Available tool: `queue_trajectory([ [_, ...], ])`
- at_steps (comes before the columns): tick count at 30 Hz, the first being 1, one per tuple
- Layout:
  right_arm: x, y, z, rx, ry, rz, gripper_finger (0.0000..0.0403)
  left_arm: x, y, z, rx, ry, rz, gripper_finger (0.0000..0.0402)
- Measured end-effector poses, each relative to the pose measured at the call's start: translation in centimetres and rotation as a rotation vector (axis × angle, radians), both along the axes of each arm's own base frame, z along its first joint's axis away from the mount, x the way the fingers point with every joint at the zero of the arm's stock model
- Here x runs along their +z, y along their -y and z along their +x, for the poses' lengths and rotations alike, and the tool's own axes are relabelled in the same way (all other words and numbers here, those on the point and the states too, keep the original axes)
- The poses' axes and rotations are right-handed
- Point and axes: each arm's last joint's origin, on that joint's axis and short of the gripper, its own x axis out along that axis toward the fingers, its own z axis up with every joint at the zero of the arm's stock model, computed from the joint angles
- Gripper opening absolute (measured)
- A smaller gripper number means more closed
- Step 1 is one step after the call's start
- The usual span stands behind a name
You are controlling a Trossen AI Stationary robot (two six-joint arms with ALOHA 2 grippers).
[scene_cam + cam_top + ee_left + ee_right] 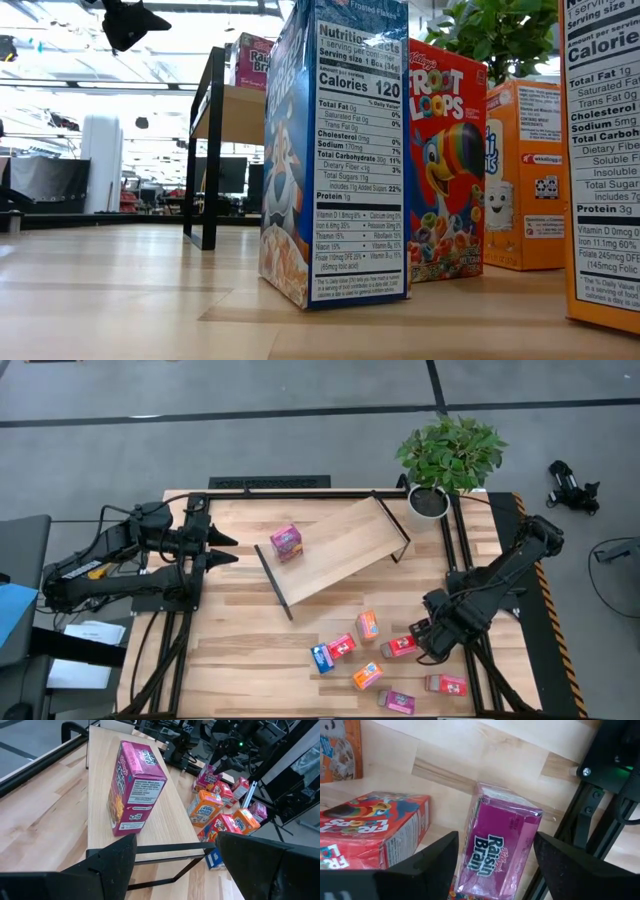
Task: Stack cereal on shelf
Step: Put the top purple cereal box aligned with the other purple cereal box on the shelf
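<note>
Right gripper (492,865), dark fingers spread, straddles a glossy magenta Raisin Bran box (500,847) standing on slatted wood, lower right.

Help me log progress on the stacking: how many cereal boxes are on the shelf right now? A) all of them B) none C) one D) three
C: a single magenta cereal box stands on the shelf, while the other boxes sit on the table in front of it.
</note>
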Motion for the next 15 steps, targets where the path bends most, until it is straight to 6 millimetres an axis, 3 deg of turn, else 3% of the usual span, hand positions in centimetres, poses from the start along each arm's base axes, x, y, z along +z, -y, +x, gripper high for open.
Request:
queue_trajectory([
  [15, -0.62, 0.09, 0.05, -0.007, -0.002, 0.004, 0.0278, -0.21, 0.03, -0.06, 0.0, -0.022, -0.011, 0.0268],
])
